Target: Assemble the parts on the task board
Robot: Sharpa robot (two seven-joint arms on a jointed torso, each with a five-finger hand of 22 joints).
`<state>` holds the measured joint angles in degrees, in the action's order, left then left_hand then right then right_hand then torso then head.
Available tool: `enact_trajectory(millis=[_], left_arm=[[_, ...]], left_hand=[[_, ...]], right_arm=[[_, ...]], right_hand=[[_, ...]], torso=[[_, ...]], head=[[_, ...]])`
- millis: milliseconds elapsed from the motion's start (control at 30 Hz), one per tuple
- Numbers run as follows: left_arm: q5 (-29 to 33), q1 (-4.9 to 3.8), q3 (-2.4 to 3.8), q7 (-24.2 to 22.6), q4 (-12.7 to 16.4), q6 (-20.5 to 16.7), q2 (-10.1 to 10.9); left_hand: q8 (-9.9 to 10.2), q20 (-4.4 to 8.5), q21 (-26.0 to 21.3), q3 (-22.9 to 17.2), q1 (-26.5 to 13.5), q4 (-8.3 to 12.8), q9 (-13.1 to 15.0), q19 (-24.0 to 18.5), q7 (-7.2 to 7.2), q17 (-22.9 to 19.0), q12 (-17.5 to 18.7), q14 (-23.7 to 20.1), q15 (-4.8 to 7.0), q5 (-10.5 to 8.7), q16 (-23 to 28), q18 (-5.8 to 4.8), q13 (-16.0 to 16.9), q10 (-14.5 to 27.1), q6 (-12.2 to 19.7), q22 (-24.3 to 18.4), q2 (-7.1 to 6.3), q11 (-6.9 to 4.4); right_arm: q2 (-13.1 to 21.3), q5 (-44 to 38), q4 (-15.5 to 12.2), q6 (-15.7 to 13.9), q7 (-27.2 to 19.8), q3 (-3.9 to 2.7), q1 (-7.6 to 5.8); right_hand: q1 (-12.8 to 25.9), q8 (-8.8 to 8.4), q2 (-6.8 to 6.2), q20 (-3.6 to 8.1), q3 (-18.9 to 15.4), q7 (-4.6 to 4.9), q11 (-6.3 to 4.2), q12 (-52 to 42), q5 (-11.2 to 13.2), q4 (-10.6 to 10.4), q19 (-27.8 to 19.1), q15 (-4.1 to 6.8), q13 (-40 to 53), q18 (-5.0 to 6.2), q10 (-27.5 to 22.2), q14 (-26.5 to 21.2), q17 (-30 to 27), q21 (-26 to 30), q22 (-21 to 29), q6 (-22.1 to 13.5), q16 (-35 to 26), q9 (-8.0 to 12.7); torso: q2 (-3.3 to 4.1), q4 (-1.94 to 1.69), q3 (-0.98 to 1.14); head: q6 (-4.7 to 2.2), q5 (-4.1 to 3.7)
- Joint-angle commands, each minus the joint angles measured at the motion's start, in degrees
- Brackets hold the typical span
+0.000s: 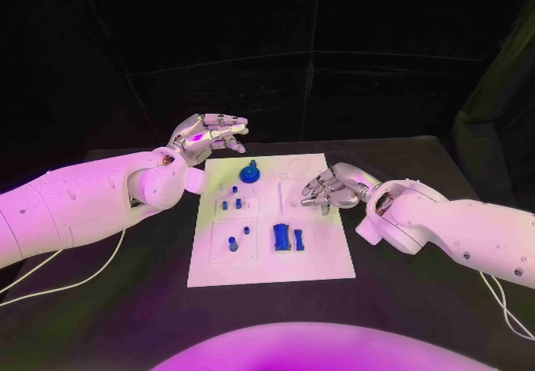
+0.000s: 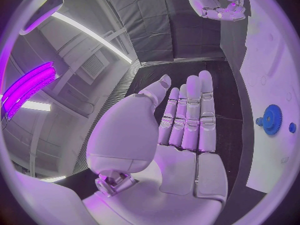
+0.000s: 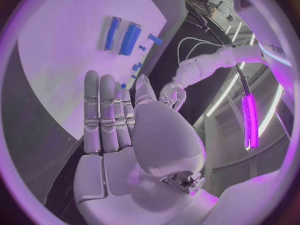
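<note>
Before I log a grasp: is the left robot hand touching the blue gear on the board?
Apart. In the left wrist view the left robot hand lies flat and empty, with dark table between its fingers and the blue gear.

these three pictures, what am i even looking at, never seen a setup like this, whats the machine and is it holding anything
It is a robot with two white arms, each ending in a silver hand, working at a black table. The square picture is taken from a camera on its head, looking down. The two round pictures come from fisheye cameras at the wrists, each looking out over that arm's own palm.

In the middle of the table lies a white task board. On it are small blue parts: a gear near the far end, a few little pegs, and two longer bars side by side.

The left hand hovers past the board's far left corner. The right hand is at the board's right edge. Both hold nothing, with fingers apart.
</note>
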<state>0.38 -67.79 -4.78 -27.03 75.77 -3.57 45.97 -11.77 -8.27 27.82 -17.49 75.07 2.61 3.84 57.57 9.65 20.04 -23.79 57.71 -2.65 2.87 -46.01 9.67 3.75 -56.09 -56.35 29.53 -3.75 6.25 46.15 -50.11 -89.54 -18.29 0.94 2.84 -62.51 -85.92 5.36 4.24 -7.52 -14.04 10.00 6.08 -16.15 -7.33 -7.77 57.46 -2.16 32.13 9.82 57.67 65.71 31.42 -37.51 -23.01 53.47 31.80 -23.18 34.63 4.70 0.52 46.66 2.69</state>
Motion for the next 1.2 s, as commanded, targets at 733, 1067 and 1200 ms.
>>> enact_trajectory(millis=[733, 1067, 1200], left_arm=[[3.0, 1.58, 0.38, -1.9, -7.5, -4.3, -6.1], [1.6, 4.05, 2.17, -2.2, 1.3, -19.0, -4.1], [0.9, 5.29, 3.07, -2.4, 5.8, -26.5, -3.1]], left_hand=[[11.8, -0.66, -27.8, 8.9, -33.1, -2.6, -3.8, -34.0, -4.85, -20.0, 18.4, -28.5, -2.35, -2.87, 38.2, -3.54, -3.8, 23.9, 25.5, -22.0, 3.75, -0.55], [11.8, 2.36, -27.8, 11.8, -47.3, -2.6, -3.8, -42.0, -9.65, -20.0, 23.8, -38.4, 2.65, -2.87, 40.8, -5.03, -3.8, 34.8, 36.0, -24.5, 3.75, -6.25], [11.8, 3.21, -27.8, 12.6, -51.3, -2.6, -3.8, -44.3, -9.65, -20.0, 23.8, -41.2, 2.65, -2.87, 41.6, -5.65, -3.8, 37.9, 38.9, -25.3, 3.75, -6.25]], right_arm=[[-6.7, 32.9, 17.8, 0.4, -23.2, -2.07, -1.37], [-3.8, 42.5, 7.6, -14.2, -27.4, -2.50, 0.70], [-2.6, 46.3, 3.7, -20.0, -29.1, -2.67, 1.51]], right_hand=[[38.9, -5.36, 0.39, 0.58, 5.8, -3.84, -1.30, 16.1, 7.3, 7.8, -23.6, 2.16, -32.1, -3.62, -22.9, -29.4, -31.4, 31.2, 23.0, -23.4, -31.8, 18.2], [54.7, -5.36, -4.24, 2.89, 8.5, -5.93, -6.08, 16.1, 7.3, 7.8, -35.0, 2.16, -32.1, -5.18, -34.6, -41.6, -31.4, 33.3, 23.0, -33.5, -31.8, 23.2], [59.1, -5.36, -4.24, 7.52, 9.4, -10.00, -6.08, 16.1, 7.3, 7.8, -38.2, 2.16, -32.1, -5.59, -37.9, -45.0, -31.4, 37.5, 23.0, -36.4, -31.8, 23.2]], torso=[[-2.60, -0.55, -0.19], [-3.37, -4.32, -0.49], [-3.45, -4.70, -0.52]], head=[[-6.96, -0.65], [-11.80, -2.51], [-12.29, -2.69]])
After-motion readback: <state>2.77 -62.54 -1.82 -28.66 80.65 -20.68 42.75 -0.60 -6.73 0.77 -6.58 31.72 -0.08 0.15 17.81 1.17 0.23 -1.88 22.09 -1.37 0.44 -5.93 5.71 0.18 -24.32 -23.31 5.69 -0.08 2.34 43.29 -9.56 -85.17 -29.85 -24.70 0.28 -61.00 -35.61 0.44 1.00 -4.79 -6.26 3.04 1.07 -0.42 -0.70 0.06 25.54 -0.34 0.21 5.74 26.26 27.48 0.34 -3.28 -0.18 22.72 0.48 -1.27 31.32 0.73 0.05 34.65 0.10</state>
